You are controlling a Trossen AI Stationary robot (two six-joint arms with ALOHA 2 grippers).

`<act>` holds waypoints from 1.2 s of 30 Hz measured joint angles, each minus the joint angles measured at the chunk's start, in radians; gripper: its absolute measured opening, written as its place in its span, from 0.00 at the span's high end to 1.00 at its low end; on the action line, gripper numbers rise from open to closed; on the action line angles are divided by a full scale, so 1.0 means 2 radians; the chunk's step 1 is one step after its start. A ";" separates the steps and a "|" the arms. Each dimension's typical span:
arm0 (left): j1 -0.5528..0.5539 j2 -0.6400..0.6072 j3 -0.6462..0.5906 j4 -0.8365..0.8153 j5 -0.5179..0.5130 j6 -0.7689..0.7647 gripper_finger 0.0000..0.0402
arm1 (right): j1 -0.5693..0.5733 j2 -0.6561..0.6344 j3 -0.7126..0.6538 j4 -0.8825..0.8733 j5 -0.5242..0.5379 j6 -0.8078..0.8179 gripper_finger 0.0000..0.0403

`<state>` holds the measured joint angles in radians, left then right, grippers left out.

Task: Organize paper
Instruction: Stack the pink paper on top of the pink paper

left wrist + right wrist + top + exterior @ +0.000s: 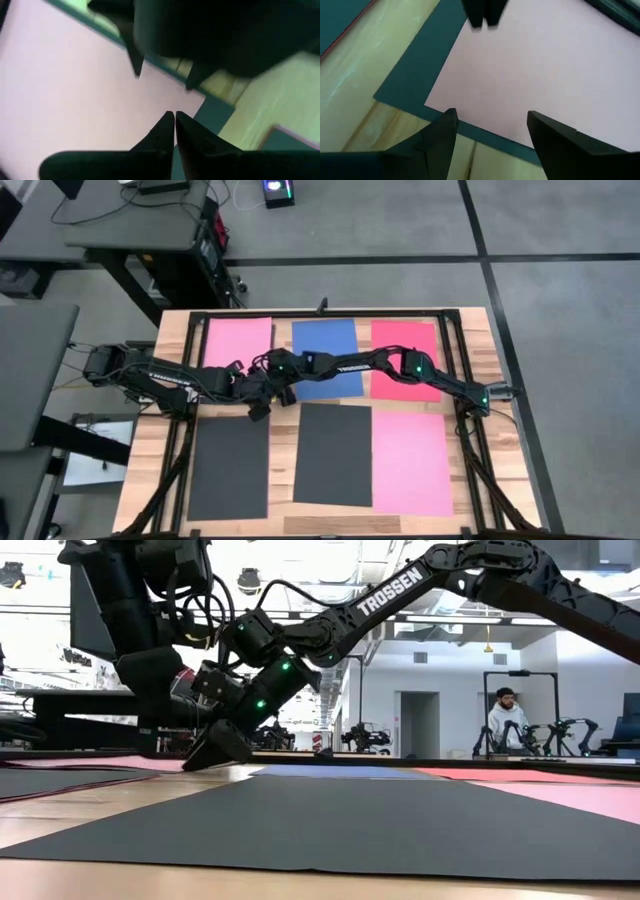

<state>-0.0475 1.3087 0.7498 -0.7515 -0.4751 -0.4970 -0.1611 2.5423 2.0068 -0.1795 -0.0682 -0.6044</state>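
Lying beneath both grippers — right gripper (490,132) spread — pink paper (545,75).

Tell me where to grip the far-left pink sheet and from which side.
Take the pink sheet at its near right corner, coming down from above: it lies flat, and that corner, where both grippers meet, rests on a dark sheet, probably easier to lift than edges on bare wood.

Both arms reach toward the middle of the workspace and meet there, low over the surface. The left gripper (174,120) has its fingers pressed together, tips touching. Just beside it, facing it tip to tip, the right gripper (492,117) stands with fingers spread wide.
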 joint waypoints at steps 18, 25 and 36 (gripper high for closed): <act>0.051 -0.024 -0.106 0.076 0.029 -0.008 1.00 | -0.003 -0.006 0.000 -0.027 0.000 0.007 0.42; 0.084 -0.049 -0.155 0.145 0.069 0.005 1.00 | 0.002 -0.012 0.000 -0.029 0.000 0.007 0.42; 0.088 -0.049 -0.167 0.165 0.080 0.001 1.00 | -0.003 -0.025 0.000 -0.085 -0.001 0.002 0.42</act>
<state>0.1284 1.2098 0.4168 -0.4219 -0.3161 -0.4946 -0.1668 2.4931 2.0075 -0.3500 -0.0696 -0.6002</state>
